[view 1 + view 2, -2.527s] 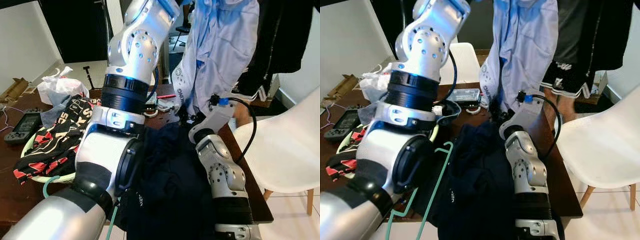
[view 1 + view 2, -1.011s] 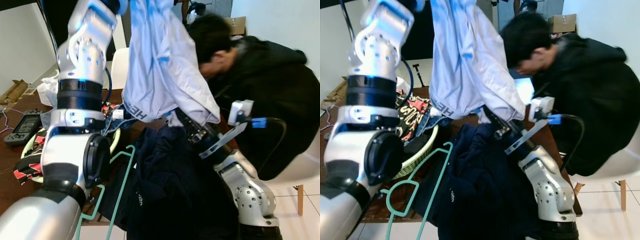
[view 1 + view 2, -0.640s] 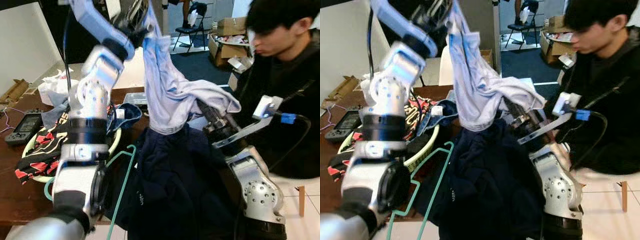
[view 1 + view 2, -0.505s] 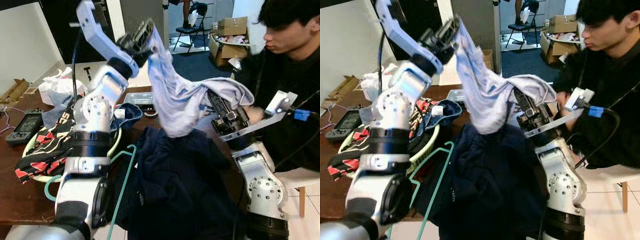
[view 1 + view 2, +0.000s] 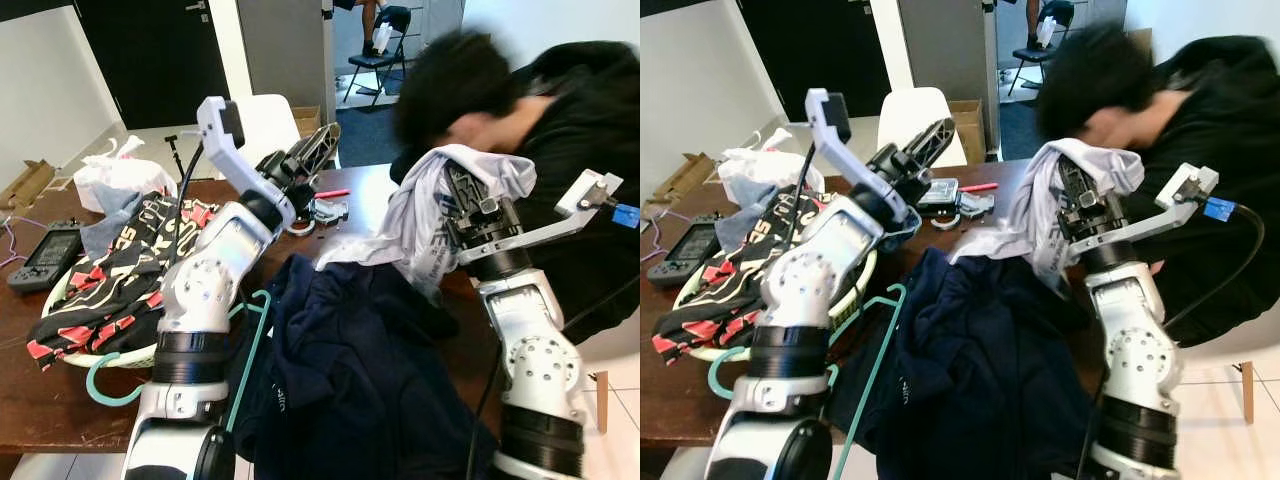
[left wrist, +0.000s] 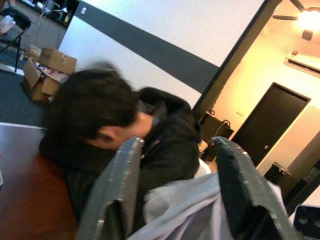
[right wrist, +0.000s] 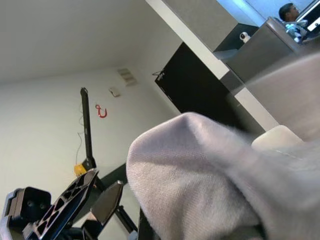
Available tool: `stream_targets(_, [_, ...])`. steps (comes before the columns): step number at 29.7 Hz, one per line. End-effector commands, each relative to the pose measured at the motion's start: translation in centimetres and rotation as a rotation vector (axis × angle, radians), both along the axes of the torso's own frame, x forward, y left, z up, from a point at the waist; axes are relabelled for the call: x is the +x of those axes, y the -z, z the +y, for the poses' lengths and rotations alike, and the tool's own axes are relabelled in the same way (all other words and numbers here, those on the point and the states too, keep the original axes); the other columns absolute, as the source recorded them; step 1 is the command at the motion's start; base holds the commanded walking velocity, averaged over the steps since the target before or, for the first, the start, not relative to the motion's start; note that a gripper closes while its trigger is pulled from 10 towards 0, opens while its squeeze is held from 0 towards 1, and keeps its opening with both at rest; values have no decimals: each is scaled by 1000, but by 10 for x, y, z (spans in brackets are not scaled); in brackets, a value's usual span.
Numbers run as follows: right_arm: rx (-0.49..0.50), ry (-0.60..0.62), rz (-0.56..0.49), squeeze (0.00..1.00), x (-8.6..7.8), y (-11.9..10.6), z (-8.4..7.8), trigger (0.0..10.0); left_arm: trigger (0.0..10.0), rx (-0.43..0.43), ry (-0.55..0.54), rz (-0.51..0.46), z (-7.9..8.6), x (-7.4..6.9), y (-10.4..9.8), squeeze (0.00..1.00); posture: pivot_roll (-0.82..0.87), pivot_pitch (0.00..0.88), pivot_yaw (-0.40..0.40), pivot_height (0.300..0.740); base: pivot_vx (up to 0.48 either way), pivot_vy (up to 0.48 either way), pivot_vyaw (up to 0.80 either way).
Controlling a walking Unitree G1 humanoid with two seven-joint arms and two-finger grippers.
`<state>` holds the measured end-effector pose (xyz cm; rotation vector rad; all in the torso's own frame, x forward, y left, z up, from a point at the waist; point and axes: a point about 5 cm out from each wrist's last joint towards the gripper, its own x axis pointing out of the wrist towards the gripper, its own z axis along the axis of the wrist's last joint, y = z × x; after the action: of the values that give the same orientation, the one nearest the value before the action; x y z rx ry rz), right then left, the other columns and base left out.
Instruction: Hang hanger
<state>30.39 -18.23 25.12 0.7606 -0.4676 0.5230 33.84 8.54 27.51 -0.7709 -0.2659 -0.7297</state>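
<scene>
Hanger: the teal hanger [image 5: 245,350] lies at the table's [image 5: 30,395] near edge, partly on top of the dark garment [image 5: 350,370], untouched.
Left gripper: the left gripper [image 5: 318,145] is raised over the table, fingers spread with nothing between them.
Right gripper: the right gripper [image 5: 1072,200] is buried in the pale shirt [image 5: 425,215] draped over it; whether it pinches cannot be told.
Risk: the person [image 5: 560,150] leans close, so a swing could strike them; the shirt may slip off.
Change: half a second ago the left gripper held the shirt aloft; it has let go and dropped.
</scene>
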Motion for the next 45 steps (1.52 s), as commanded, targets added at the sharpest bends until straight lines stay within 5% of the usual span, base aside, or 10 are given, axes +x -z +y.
stream_targets(1, [-16, -29, -8, 0, -1, -1, 6, 0, 10000, 6, 1, 6, 3, -1, 2, 1000, -8, 8, 91, 740, 0, 0, 0])
stream_targets(7, [-176, -121, -104, 0, -14, -10, 5, 0, 10000, 53, 62, -44, 19, -19, 9, 1000, 1, 12, 82, 740, 0, 0, 0])
stream_targets(15, [-230, -127, -171, 0, -19, -22, -6, 0, 10000, 61, 93, -129, 38, -31, -1, 1000, 6, 11, 77, 740, 0, 0, 0])
stream_targets(16, [-240, -104, -188, 0, -17, -29, -12, 0, 10000, 77, 126, -171, 40, -35, -5, 267, 3, 6, 74, 740, 0, 0, 0])
stream_targets(17, [-240, -104, -188, 0, -17, -29, -12, 0, 10000, 77, 126, -171, 40, -35, -5, 267, 3, 6, 74, 740, 0, 0, 0])
stream_targets(18, [-241, -84, -207, 0, -15, -36, -18, 0, 10000, 98, 167, -211, 39, -41, -8, 0, -2, 4, 74, 740, 0, 0, 0])
stream_targets(27, [-196, 9, -317, 0, -14, -83, -41, 0, 10000, 233, 288, -339, 33, -60, -11, 0, -5, 0, 68, 740, 0, 0, 0])
stream_targets(35, [-360, -79, -448, 0, -35, -99, -42, 0, 10000, 342, 256, -430, 44, -63, -20, 0, -5, 0, 66, 740, 0, 0, 0])
stream_targets(42, [-307, 13, -406, 0, -27, -109, -45, 0, 10000, 373, 240, -434, 44, -62, -20, 0, -5, 0, 69, 740, 0, 0, 0])
stream_targets(45, [-212, 158, -287, 0, -8, -119, -48, 0, 10000, 474, 183, -382, 32, -52, -5, 0, -2, 0, 69, 740, 0, 0, 0])
